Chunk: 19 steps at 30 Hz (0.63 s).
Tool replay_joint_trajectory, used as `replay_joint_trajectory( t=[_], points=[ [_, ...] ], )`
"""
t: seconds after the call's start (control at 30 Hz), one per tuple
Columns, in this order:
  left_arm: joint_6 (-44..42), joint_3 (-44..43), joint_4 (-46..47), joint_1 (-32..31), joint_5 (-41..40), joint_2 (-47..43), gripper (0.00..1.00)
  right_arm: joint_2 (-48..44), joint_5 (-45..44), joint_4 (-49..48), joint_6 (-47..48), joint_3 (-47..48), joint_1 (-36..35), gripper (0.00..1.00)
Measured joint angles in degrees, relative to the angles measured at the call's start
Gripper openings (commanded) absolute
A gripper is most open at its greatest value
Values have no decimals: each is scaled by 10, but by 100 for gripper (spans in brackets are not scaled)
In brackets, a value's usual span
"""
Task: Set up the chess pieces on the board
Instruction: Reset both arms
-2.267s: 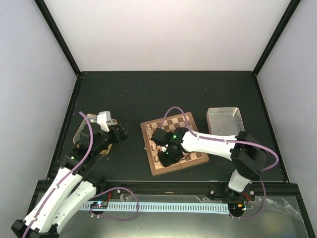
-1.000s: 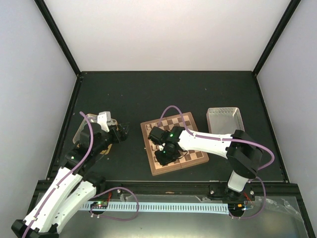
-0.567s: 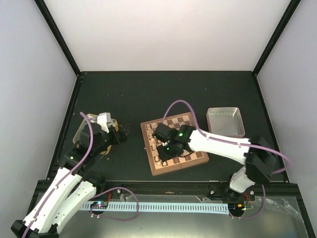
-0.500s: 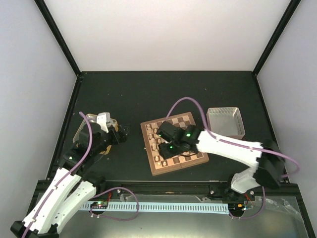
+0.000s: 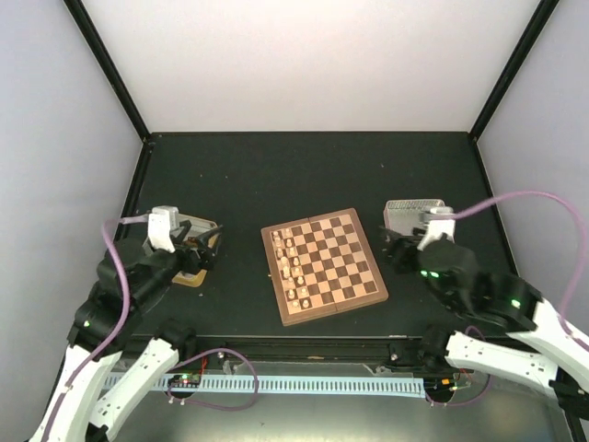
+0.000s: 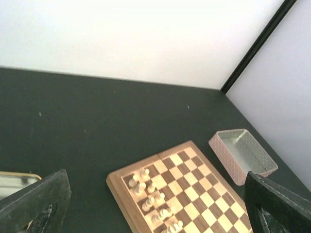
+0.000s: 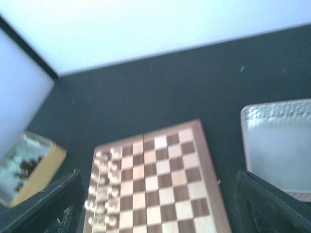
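White walls (image 5: 304,55) and black corner posts enclosed a dark tabletop (image 5: 304,175). The board (image 5: 336,262) lay slightly askew at the middle of it, nearer the front edge than the back. The pale chess pieces (image 5: 292,272) stood in two files along the board's left edge, and the other squares were bare. A clear tray (image 5: 414,210) sat just off the board's right side, and a gold tin (image 5: 191,279) lay well apart toward the tabletop's left edge. In the blurred right wrist view the tin held dark shapes (image 7: 24,167).

Half a second earlier the right arm (image 5: 479,295) had stretched across the board, hiding much of it. Now it had drawn back to the right and the whole board was in view. The left arm (image 5: 120,295) had also lifted away from its low reach at the tin.

The left jaws hung above the tin, facing the board. Their fingers (image 6: 36,204) were spread to the edges of the left wrist view, with nothing between them. The right jaws hovered over the tray's near left corner. Their fingers (image 7: 43,204) were equally wide and they gripped nothing.
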State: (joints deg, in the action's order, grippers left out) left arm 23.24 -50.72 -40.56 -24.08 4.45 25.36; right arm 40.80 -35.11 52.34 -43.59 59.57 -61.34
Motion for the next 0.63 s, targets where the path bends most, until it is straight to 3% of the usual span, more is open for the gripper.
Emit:
replay_joint_trajectory(
  t=[0.2,0.43,0.63],
  points=[
    [-38,-71,-38,0,-42,-30,99,-136,-92,16,12,-2,0,93],
    [-68,-141,-59,0,-66,-44,99,-157,-135,37,29,4,0,95],
    [-76,-148,-72,0,-71,-47,99,-157,-151,37,42,8,0,96]
  ],
)
